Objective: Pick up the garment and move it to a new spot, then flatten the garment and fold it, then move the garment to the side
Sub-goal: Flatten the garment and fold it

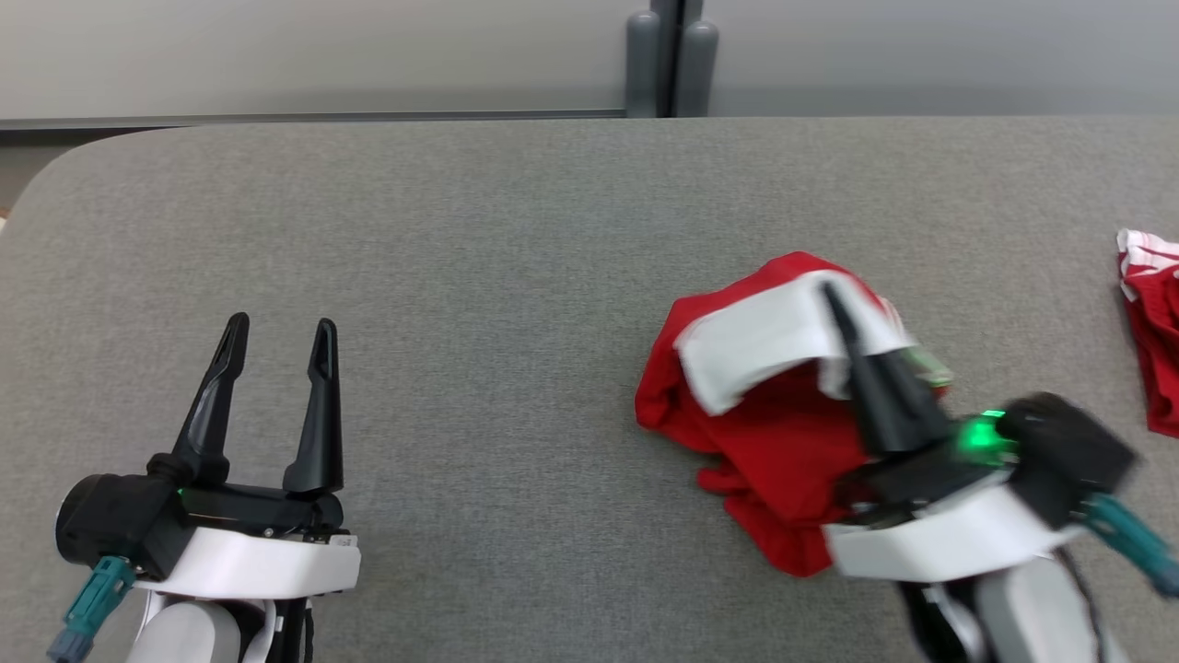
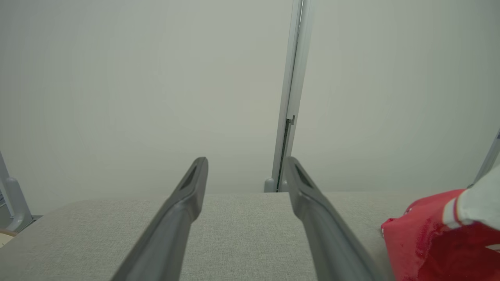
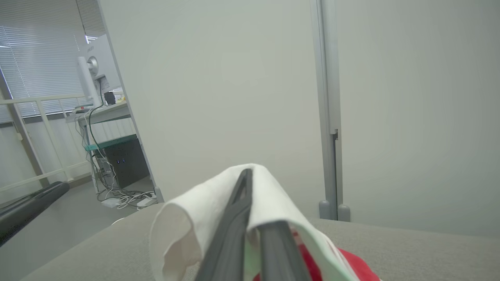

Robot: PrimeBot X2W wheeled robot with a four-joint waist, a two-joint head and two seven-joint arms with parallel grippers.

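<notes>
Left tool (image 1: 281, 324) hovers released over the grey surface (image 1: 479, 258); right of centre the red garment (image 1: 774, 433) sits crumpled, seemingly soft and light, its white band (image 1: 764, 345) pinched in the clenched right tool (image 1: 834, 299), a sound hold, I'd say.

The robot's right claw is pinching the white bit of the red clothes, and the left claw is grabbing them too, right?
Not quite. The left gripper grabs nothing: in the head view it stands open over the bare grey table, apart from the garment. The right gripper is indeed shut on the garment's white part.
</notes>
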